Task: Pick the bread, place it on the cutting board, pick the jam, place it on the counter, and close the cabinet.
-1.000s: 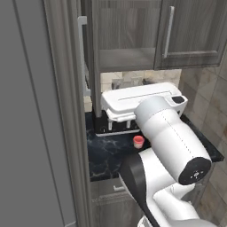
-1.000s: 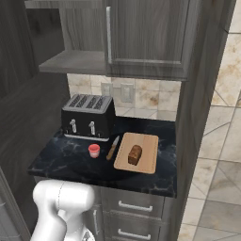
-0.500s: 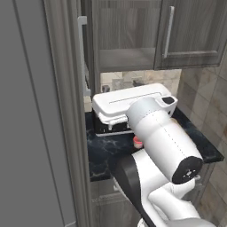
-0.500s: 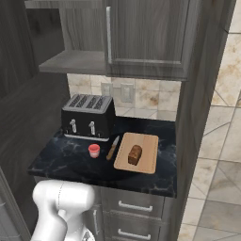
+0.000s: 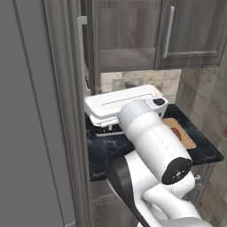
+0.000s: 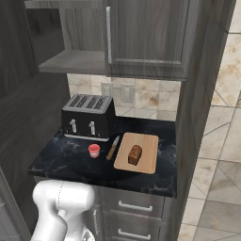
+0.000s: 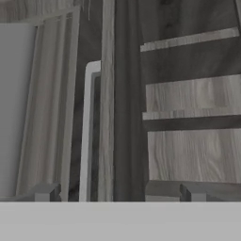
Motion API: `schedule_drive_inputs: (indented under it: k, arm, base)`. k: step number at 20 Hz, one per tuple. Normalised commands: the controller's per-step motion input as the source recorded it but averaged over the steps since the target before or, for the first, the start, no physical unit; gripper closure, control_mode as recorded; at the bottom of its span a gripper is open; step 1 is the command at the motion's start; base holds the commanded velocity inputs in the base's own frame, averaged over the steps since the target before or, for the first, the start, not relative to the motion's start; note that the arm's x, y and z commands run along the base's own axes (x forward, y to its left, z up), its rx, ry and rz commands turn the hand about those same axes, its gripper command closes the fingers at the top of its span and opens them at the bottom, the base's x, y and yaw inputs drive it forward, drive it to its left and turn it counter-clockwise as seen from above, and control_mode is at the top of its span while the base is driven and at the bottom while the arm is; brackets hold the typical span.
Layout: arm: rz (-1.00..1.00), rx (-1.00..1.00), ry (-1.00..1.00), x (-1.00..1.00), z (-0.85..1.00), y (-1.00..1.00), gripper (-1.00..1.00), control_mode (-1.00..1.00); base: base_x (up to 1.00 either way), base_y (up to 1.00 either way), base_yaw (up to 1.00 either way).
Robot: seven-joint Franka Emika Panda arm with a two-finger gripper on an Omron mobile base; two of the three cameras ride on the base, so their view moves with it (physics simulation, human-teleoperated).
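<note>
Beige stone tiles back a narrow kitchen nook hemmed by a tall grey side panel (image 5: 31, 133) on one side. Largest within it is the dark woodgrain wall cabinet (image 6: 146, 37); in the right base view its right door is shut with a slim vertical bar handle (image 6: 108, 34), while the left part stands open, showing the grey shelf (image 6: 70, 62). In the left base view an open door is seen edge-on with its handle (image 5: 82, 53) facing the camera. Below runs the black marbled bench (image 6: 61, 157), above grey drawer fronts (image 6: 134, 207). The white arm (image 5: 155, 146) rises across the left base view, with its own white hand (image 5: 126, 104) showing at its end. At the back left of the bench sits a black four-slot toaster (image 6: 88, 116). To its right, the light wooden cutting board (image 6: 148, 157) lies flat, with the dark brown bread (image 6: 135, 154) resting near its middle. A wooden-handled knife (image 6: 112, 148) lies just beside the board's left edge, and the small red jam (image 6: 94, 150) stands on the bench left of the knife, in front of the toaster and apart from it. In the hand view the claw (image 7: 117, 192) is spread wide and holds nothing, its tips framing the door edge and bar handle (image 7: 87, 136) close ahead.
</note>
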Motion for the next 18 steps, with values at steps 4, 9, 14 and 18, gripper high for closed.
schedule_drive_inputs:
  k: [4,9,14,18]
  arm:
    - [0.0,0.0,0.0,0.18,-0.01,0.03,-1.0,-1.0]
    - [0.0,0.0,0.0,0.25,0.0,0.0,-1.0,-1.0]
    - [0.0,-0.03,0.0,0.1,-0.17,0.21,-1.0,-1.0]
    - [0.0,-0.02,0.0,0.05,-0.17,0.23,-1.0,-1.0]
  base:
    - [0.0,0.0,0.0]
    - [0.0,0.0,0.0]
    - [0.0,0.0,0.0]
    - [0.0,0.0,0.0]
